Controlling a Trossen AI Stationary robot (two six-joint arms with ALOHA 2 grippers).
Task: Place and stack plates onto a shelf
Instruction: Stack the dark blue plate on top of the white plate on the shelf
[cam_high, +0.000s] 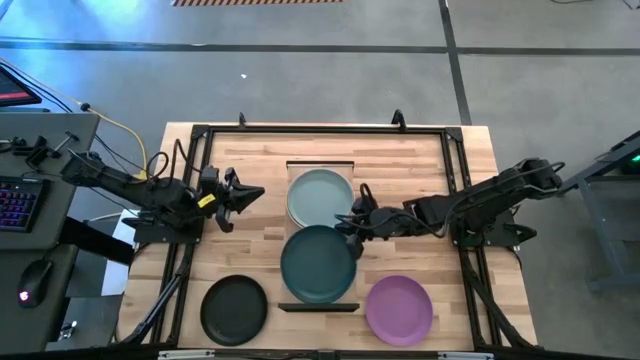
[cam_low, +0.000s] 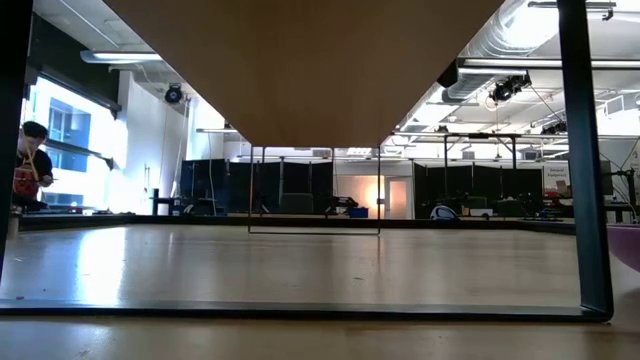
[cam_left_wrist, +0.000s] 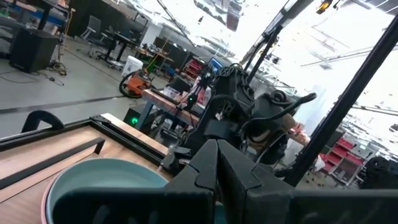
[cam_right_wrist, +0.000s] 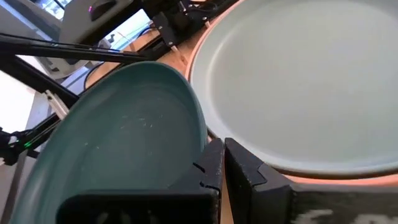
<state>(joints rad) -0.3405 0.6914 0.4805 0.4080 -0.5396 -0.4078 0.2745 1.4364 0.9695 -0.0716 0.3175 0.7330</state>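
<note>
High view: right gripper (cam_high: 352, 224) at the dark teal plate (cam_high: 318, 264)'s rim, pale blue-green plate (cam_high: 320, 197) just beyond on the shelf (cam_high: 320, 166); left gripper (cam_high: 243, 196) waiting, well apart.

Right wrist view: fingers (cam_right_wrist: 214, 167) nearly closed — pinching the teal rim, seemingly; pale plate alongside.

Left wrist view: fingers closed, empty.

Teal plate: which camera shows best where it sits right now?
The high view: the teal plate shows whole, on the shelf, overlapping the pale plate. The right wrist view shows its inside, close, at the right gripper. The low and left wrist views miss it.
</note>
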